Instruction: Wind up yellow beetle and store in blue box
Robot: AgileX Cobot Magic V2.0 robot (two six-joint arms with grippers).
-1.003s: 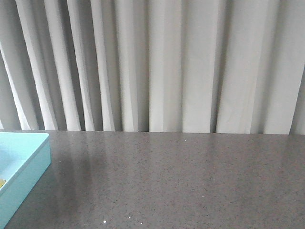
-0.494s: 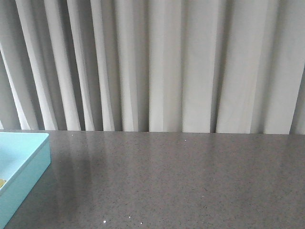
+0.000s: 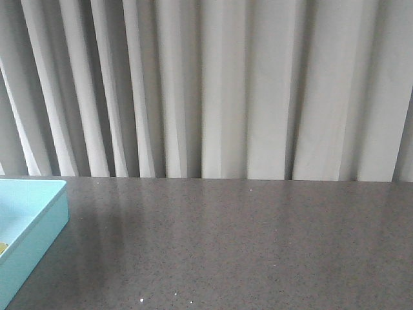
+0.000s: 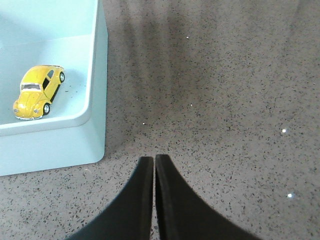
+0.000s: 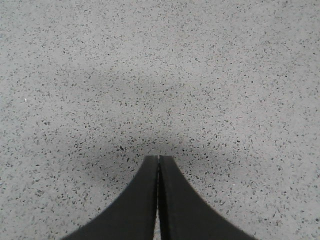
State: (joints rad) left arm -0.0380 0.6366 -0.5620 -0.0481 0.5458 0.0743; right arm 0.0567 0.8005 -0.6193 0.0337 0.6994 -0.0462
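Note:
The yellow beetle (image 4: 37, 91) rests on its wheels inside the blue box (image 4: 95, 75), near one corner. In the front view the blue box (image 3: 39, 226) sits at the left edge of the table, with a tiny yellow bit (image 3: 2, 247) of the beetle at the frame edge. My left gripper (image 4: 154, 159) is shut and empty above the bare table, beside the box's outer wall. My right gripper (image 5: 159, 158) is shut and empty above the speckled table. Neither gripper shows in the front view.
The grey speckled table (image 3: 245, 245) stretches to the right of the box. Pale pleated curtains (image 3: 219, 90) hang behind the table's far edge.

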